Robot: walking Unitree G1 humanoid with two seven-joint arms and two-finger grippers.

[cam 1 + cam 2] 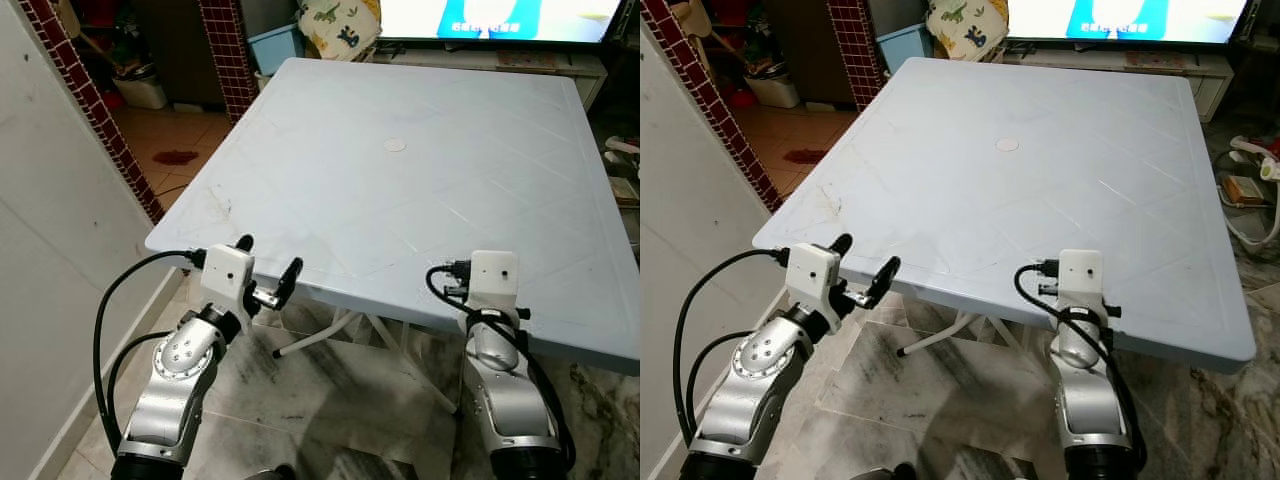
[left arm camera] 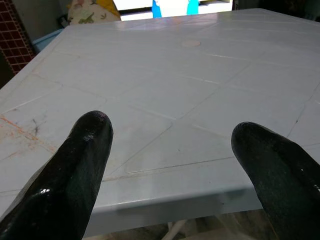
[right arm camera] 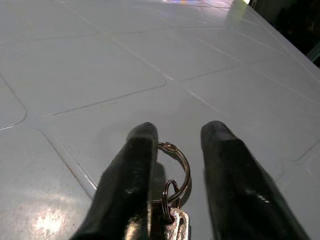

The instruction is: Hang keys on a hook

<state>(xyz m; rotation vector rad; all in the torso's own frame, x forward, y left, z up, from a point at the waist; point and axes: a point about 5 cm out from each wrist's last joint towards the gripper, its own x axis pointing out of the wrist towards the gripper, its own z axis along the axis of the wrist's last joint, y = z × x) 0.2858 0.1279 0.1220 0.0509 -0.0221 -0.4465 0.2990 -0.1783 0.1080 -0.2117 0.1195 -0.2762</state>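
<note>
A metal key ring with a silver key (image 3: 172, 200) sits between the two black fingers of my right gripper (image 3: 177, 132), just above the pale blue table (image 1: 400, 200). The fingers stand close together, with the ring against one finger (image 3: 132, 170). In the eye views the right arm's white wrist housing (image 1: 493, 275) hangs over the table's near edge and hides those fingers. My left gripper (image 1: 270, 255) is open and empty at the table's near left corner, its fingertips well above the edge.
A small white disc (image 1: 395, 144) lies mid-table. The white wall (image 1: 60, 250) and a red-tiled pillar (image 1: 90, 110) close off the left. A screen (image 1: 490, 20), a blue bin (image 1: 275, 45) and a cushion (image 1: 338, 25) stand behind the table. White table legs (image 1: 330, 335) cross the marble floor below.
</note>
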